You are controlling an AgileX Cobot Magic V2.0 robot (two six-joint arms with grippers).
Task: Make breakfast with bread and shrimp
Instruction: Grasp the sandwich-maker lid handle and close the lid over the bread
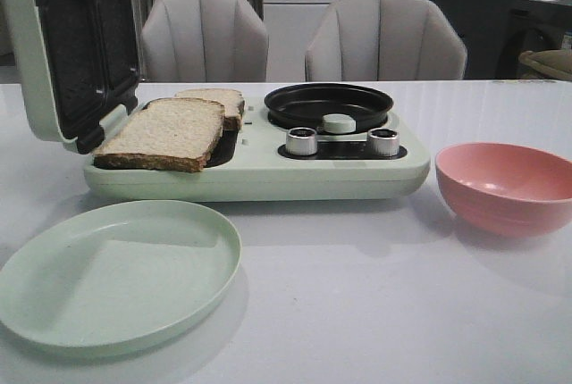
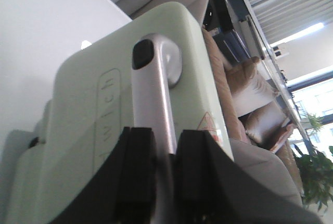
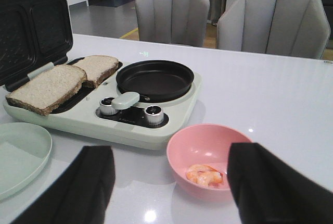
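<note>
Two bread slices lie on the open sandwich maker's lower plate, the near slice [image 1: 165, 132] overlapping the far slice [image 1: 217, 100]; both also show in the right wrist view [image 3: 47, 86] [image 3: 98, 67]. The shrimp [image 3: 205, 176] lies in the pink bowl [image 3: 179, 159]; in the front view only the bowl [image 1: 505, 187] shows. My left gripper [image 2: 166, 135] is closing on the silver handle [image 2: 153, 94] of the raised pale green lid [image 2: 88, 104]. My right gripper [image 3: 170, 148] is open and empty above the table, near the bowl. Neither gripper shows in the front view.
The lid [image 1: 54, 45] stands upright at the left. A black frying pan [image 1: 328, 103] and two silver knobs [image 1: 301, 141] sit on the appliance's right half. A pale green plate [image 1: 116, 272] lies in front. Two grey chairs [image 1: 204, 36] stand behind the table.
</note>
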